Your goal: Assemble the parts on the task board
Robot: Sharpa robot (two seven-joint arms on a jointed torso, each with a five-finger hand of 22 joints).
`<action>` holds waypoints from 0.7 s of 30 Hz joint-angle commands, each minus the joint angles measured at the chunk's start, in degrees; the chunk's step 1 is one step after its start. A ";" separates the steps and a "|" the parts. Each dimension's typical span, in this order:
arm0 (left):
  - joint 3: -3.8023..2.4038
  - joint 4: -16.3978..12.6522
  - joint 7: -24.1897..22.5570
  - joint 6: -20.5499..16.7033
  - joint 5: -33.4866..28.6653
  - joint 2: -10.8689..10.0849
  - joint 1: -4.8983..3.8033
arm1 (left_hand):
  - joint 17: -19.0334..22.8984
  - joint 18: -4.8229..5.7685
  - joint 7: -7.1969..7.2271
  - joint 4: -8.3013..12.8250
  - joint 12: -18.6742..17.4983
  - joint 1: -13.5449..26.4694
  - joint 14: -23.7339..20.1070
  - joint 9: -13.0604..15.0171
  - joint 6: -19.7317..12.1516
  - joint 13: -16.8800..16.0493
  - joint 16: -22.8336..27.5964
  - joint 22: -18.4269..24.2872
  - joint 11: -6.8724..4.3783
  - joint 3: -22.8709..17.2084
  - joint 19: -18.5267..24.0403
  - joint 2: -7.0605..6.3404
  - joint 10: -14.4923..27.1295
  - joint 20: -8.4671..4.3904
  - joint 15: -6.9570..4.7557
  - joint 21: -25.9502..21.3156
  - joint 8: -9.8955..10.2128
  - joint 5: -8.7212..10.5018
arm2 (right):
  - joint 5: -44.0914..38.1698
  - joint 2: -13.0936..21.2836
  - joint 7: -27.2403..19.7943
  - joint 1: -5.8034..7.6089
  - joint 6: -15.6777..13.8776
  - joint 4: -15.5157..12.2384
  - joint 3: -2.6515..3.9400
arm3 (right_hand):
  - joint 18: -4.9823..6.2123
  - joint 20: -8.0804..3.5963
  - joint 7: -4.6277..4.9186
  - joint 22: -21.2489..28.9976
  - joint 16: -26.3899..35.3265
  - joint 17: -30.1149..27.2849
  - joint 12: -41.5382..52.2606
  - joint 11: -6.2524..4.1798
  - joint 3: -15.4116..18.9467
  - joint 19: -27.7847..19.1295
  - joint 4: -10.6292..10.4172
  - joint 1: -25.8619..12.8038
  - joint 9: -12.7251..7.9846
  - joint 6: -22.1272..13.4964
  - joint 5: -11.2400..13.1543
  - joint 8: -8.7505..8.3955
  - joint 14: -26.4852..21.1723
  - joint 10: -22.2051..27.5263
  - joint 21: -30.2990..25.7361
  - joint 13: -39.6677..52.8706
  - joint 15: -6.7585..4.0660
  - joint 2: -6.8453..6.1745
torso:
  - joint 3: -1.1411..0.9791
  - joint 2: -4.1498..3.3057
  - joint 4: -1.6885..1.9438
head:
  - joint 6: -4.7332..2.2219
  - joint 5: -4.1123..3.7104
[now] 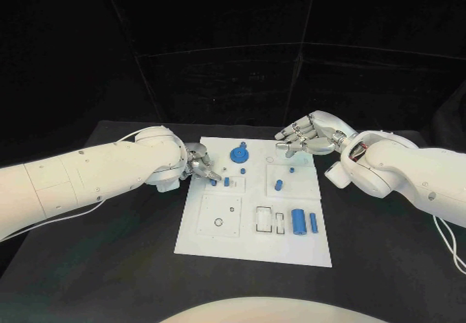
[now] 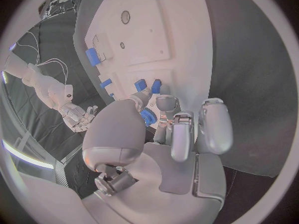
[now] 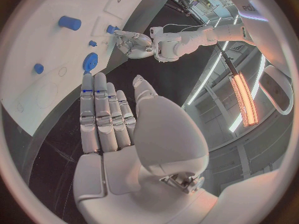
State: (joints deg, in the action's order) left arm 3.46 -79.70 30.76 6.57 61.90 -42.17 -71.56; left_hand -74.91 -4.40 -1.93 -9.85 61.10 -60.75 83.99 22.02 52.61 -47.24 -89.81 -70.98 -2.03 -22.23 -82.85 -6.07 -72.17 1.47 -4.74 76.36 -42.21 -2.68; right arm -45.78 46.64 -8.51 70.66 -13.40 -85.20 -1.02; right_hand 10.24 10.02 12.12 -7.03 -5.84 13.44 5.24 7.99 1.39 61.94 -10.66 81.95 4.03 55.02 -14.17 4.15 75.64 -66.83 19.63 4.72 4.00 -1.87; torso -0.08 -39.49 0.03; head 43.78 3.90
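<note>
The task board [image 1: 254, 232] lay at the frame's centre on the black surface [image 1: 116, 256]. At its left edge the left hand [image 1: 199, 168] pinched a small blue part [image 2: 148, 117]; seating it probably needed a square, slow descent. The right hand [image 1: 306, 138] hovered empty, fingers extended, over the board's upper right corner.

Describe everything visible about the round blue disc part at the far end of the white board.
The round blue disc part looks like matte plastic, with a raised hub at its centre. It lies flat on the flat white task board, near the far edge, about midway across. Nothing touches it: the silver left hand works at a small blue piece beside it, and the silver right hand hovers open off to the other side.
</note>
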 commanded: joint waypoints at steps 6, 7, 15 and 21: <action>-0.04 0.20 0.25 -0.75 -0.12 0.07 -0.05 | -15.09 0.34 -0.31 -3.14 0.41 3.39 6.01 0.08 0.21 -0.14 -0.19 -0.23 0.31 5.82 -0.20 -0.84 -0.18 -0.23 -0.35 0.16 -0.07 -0.20 | -0.03 0.03 -0.41 0.11 0.29 -0.17 0.03 | 0.23 0.36 -0.18 0.09 0.32 -0.01 -0.11 -0.11 0.38 0.21 -0.12 -0.25 0.03 -0.40 -0.40 -0.13 -0.30 0.32 -0.24 0.00 0.26 0.55 | 0.03 -0.05 0.07 | -0.02 -0.09; -0.04 0.21 0.21 -0.87 -0.12 0.07 -0.05 | -15.09 0.34 -0.30 -3.42 0.44 3.44 6.01 0.08 0.21 -0.16 -0.19 -0.22 0.27 6.43 -0.20 -0.82 -0.17 -0.25 -0.37 0.13 -0.07 -0.21 | -0.03 0.04 -0.41 0.11 0.29 -0.18 0.03 | 0.23 0.36 -0.18 0.09 0.32 -0.01 -0.11 -0.11 0.38 0.21 -0.12 -0.25 0.03 -0.40 -0.40 -0.13 -0.30 0.32 -0.24 0.00 0.26 0.55 | 0.03 -0.05 0.06 | -0.03 -0.09; -0.05 -0.16 -0.87 -2.87 -1.22 -0.34 -0.05 | -15.09 0.31 -0.21 -5.22 0.46 2.88 6.01 0.08 0.14 -0.06 -0.19 -0.17 0.20 10.84 -0.19 -0.40 -0.01 -0.36 -0.47 -0.02 -0.02 -0.20 | -0.03 0.12 -0.41 0.11 0.28 -0.23 0.03 | 0.23 0.36 -0.18 0.09 0.32 -0.01 -0.11 -0.11 0.38 0.21 -0.12 -0.25 0.03 -0.40 -0.40 -0.13 -0.30 0.32 -0.24 0.00 0.26 0.55 | 0.06 -0.07 0.10 | -0.16 -0.24; -0.07 -0.72 -6.32 -8.92 -6.88 -1.49 -0.06 | -13.29 -0.53 -1.17 -6.16 -5.65 0.64 5.51 -0.49 -2.32 7.93 1.13 4.08 1.04 14.02 1.62 0.97 5.09 -0.01 0.11 -3.46 1.34 -0.18 | -0.03 0.18 -0.41 0.11 0.25 -0.23 0.03 | 0.23 0.38 -0.17 0.13 0.35 -0.01 -0.10 -0.09 0.45 0.22 -0.17 -0.33 0.03 -0.43 -0.42 -0.13 -0.31 0.35 -0.29 0.00 0.27 0.57 | 0.05 -0.06 0.15 | -0.29 -0.45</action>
State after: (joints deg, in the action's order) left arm 3.45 -80.19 29.21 2.89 59.69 -43.48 -71.55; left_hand -74.91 -4.39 -2.98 -15.94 56.76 -59.50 83.97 21.68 50.87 -40.93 -89.04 -67.82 -1.16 -8.57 -81.67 -5.12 -68.11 1.40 -4.72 73.65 -41.19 -2.68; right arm -45.78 46.78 -8.50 70.66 -13.39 -85.26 -1.02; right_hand 10.24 10.02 11.93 -6.99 -5.84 13.44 5.24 7.99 1.53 61.94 -10.81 81.64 4.03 54.83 -14.39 4.15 75.64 -66.83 19.63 4.72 4.00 -1.57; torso -0.02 -39.56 0.15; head 43.51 3.54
